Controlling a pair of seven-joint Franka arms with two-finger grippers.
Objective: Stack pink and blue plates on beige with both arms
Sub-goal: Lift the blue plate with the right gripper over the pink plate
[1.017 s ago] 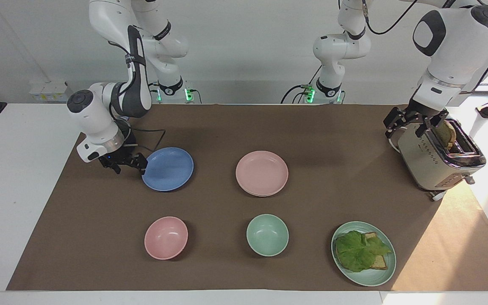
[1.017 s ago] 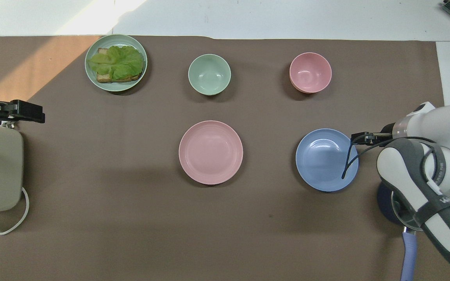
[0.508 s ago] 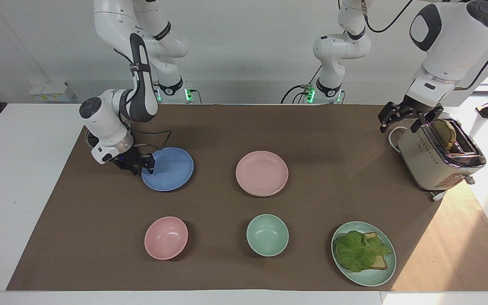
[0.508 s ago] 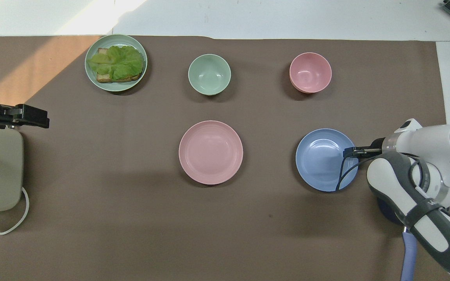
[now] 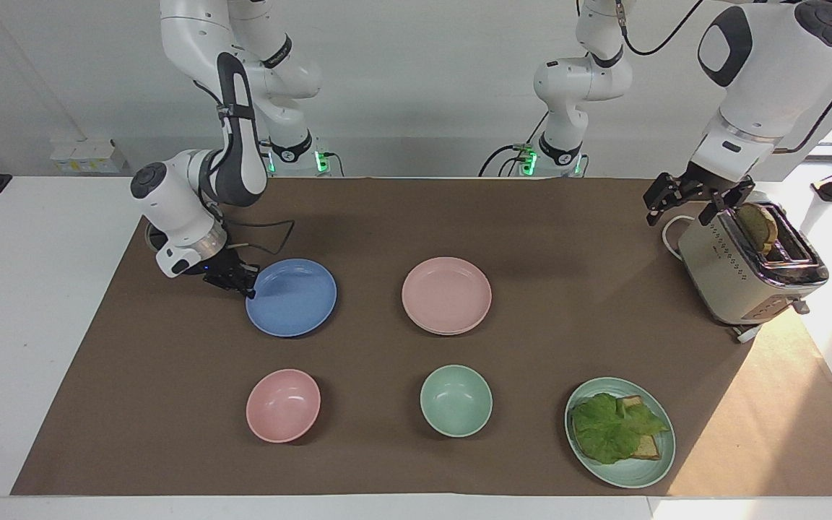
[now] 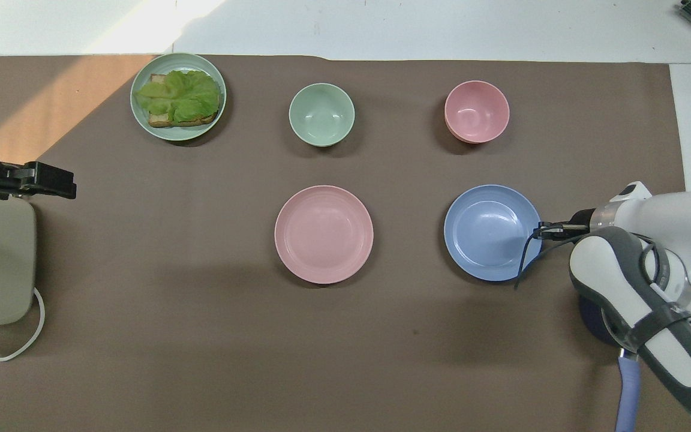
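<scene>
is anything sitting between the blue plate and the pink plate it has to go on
Nothing visible. Only bare brown mat lies between the blue plate, gripped at its rim by the right hand, and the pink plate. The bowls sit farther from the robots, off that path.

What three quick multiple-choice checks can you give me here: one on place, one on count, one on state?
1. Where is the left gripper?
A. By the toaster
B. Over the blue plate
C. Over the green bowl

2. How many bowls are on the table?
A. One
B. Two
C. Four

3. What is the right gripper doing?
A. Open, over the green bowl
B. Shut on the blue plate's rim
C. Open, by the toaster

Answers:
1. A: it hangs at the toaster's end farther from the robots.
2. B: only the pink bowl and the green bowl.
3. B: its fingertips pinch the plate's edge at the right arm's end of the table.
</scene>
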